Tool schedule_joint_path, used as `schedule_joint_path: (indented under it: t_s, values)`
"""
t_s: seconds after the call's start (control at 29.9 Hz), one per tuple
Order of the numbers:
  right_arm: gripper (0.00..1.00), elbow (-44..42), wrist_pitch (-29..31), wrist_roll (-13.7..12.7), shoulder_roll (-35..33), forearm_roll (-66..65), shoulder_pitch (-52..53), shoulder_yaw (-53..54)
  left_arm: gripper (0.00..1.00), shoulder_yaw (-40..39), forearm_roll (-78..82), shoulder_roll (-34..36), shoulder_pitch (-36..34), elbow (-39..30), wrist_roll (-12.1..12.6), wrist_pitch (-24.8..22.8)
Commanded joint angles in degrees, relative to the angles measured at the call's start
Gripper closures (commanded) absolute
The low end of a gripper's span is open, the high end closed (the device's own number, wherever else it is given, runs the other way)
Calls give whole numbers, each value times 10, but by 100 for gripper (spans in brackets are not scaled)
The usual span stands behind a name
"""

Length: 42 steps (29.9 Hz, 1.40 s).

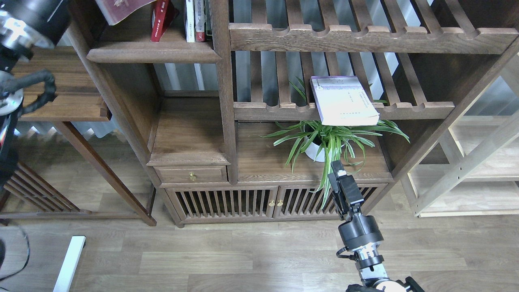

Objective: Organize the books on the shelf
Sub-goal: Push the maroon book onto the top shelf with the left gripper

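Note:
The maroon book [121, 7] shows only as a tilted corner at the top edge, above the left end of the dark shelf [154, 52]. The red book [160, 20] leans on that shelf beside slim white-spined and red-spined volumes [194, 20]. The pale lavender book [344, 101] lies flat on a slatted rack, overhanging its front rail. My left arm [24, 24] fills the top left corner, and its gripper is out of view. My right gripper [337, 169] points up in front of the cabinet, well below the lavender book. It is dark and its fingers cannot be told apart.
A potted spider plant [328, 142] stands on the cabinet top just above and behind my right gripper. Slatted racks [365, 38] span the upper right. A side table [61, 89] stands at the left and a light pine frame [466, 170] at the right.

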Motion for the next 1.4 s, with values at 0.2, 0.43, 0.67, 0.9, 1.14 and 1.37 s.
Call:
schedule_joint_path:
  t_s: [0.2,0.43,0.67,0.9,1.14,1.37]
  values:
    - [29,1,0,-1,0,-5,0,-9,100,-71,0,-2,83,-14,-12,-49]
    - [29,10,0,-1,0,-13,-2,-10,100,-69,1,-6,80,-7,-20,-44]
    - [29,17,0,-1,0,-13,-9,-10,100,-60,1,-23,72,6,-29,-39]
    - [29,23,0,-1,0,-13,-24,-7,100,-56,5,-40,39,35,-31,-29]
    - [29,26,0,-1,0,-13,-37,-3,100,-20,5,-48,-17,73,-34,-13]
    - [29,26,0,-1,0,-13,-59,2,100,17,8,-48,-50,105,-41,-3]
